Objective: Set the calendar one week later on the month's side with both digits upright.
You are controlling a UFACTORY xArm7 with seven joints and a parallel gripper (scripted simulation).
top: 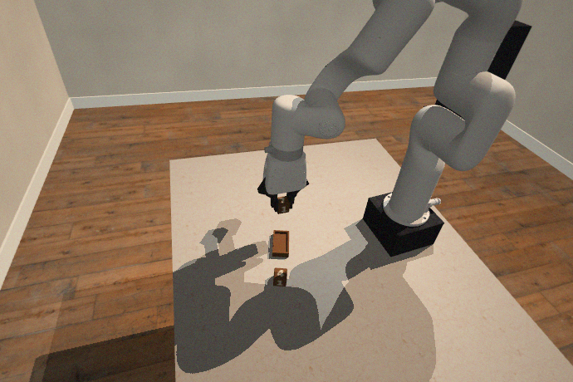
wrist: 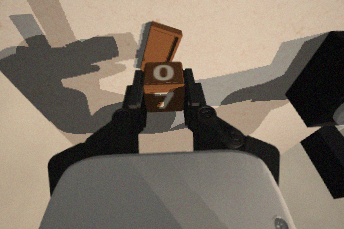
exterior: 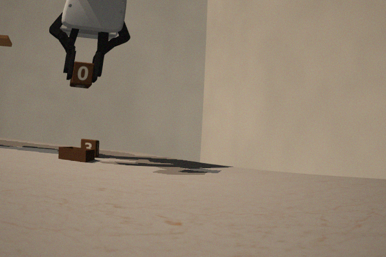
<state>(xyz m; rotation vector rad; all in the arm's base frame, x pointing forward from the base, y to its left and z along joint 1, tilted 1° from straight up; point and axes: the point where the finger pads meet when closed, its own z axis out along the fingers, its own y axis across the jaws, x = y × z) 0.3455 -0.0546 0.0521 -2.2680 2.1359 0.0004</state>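
Note:
My gripper [top: 283, 204] [exterior: 82, 75] [wrist: 164, 81] is shut on a brown wooden cube [top: 283, 205] [exterior: 81, 74] [wrist: 163, 86] and holds it high above the table. The cube shows a white 0 in the exterior view; the wrist view shows a 0 on one face and a 7 on the face below it. The brown tray [top: 280, 243] [exterior: 74, 153] [wrist: 161, 44] lies flat and empty on the table below the gripper. The second cube [top: 279, 276] [exterior: 90, 146] stands on the table outside the tray, beside its short end, and shows a 3 in the exterior view.
The arm's black base [top: 400, 227] [wrist: 318, 83] stands on the pale table [top: 369, 322] to the right of the tray. The arm's shadows fall across the table near the tray and the second cube.

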